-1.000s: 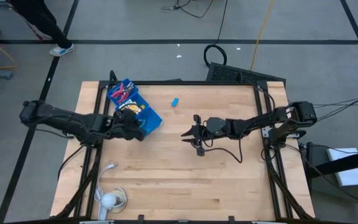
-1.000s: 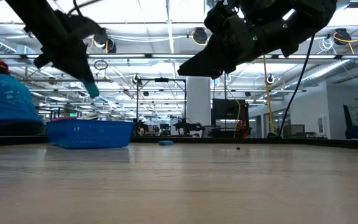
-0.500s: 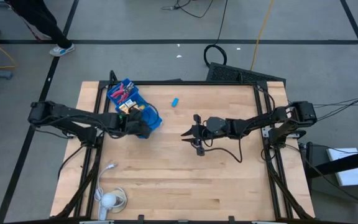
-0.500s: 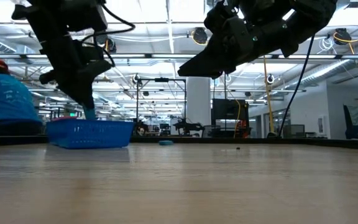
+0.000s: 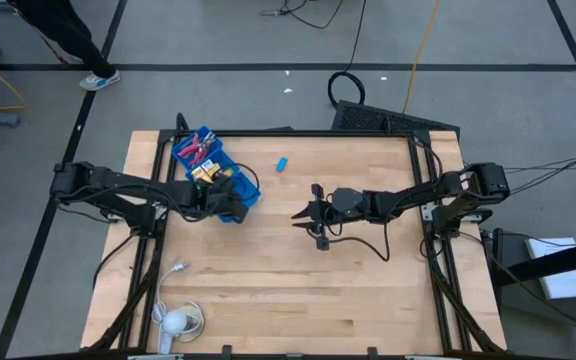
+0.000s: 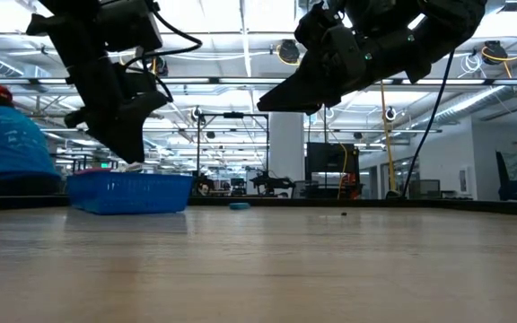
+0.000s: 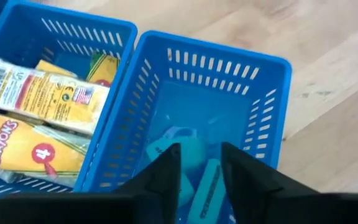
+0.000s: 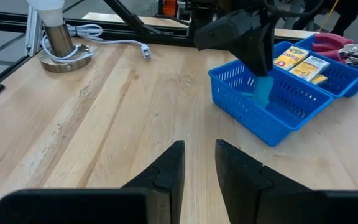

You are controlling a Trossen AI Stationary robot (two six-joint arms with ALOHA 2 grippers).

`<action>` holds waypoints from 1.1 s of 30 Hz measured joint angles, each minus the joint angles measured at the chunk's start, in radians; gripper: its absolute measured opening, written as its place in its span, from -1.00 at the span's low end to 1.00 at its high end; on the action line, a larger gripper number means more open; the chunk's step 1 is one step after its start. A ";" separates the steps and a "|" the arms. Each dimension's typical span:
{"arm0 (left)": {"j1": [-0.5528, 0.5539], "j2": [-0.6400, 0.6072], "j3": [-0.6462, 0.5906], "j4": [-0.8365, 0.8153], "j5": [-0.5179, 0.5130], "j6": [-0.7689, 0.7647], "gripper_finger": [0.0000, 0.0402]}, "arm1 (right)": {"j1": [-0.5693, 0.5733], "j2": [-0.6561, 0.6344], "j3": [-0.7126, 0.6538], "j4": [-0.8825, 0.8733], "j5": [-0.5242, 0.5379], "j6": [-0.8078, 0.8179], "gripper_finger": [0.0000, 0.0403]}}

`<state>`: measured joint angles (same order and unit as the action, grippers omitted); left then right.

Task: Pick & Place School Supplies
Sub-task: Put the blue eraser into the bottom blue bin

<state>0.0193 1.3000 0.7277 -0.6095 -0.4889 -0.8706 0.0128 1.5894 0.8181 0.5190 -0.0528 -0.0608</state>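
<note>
The left pincer (image 5: 236, 200) hangs over the end compartment of the blue tray (image 5: 251, 184) near the bench's (image 5: 348, 290) far left corner. Its fingers (image 7: 166, 177) stand slightly apart, with a light-blue piece (image 8: 263, 90) between the tips, low inside that compartment; whether it is pinched or already let go cannot be told. Other light-blue pieces (image 7: 207, 180) lie on that compartment's floor, crayon packs (image 7: 39, 93) fill the middle one, and red-handled scissors (image 5: 196, 150) sit in the far one. So most of the sorting looks done. One more blue piece (image 5: 281, 163) lies on the bench, just beyond the tray, yet to be collected. The right pincer (image 5: 298, 215) waits above mid-bench, fingers a little apart and holding nothing.
</note>
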 joint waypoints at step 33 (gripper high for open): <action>0.000 -0.120 0.000 0.564 0.010 0.441 0.14 | -0.219 0.028 0.016 -0.149 0.079 0.076 -0.24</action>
<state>0.0193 1.1798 0.7280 -0.0451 -0.4787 -0.4294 -0.2065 1.6175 0.8339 0.3705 0.0265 0.0148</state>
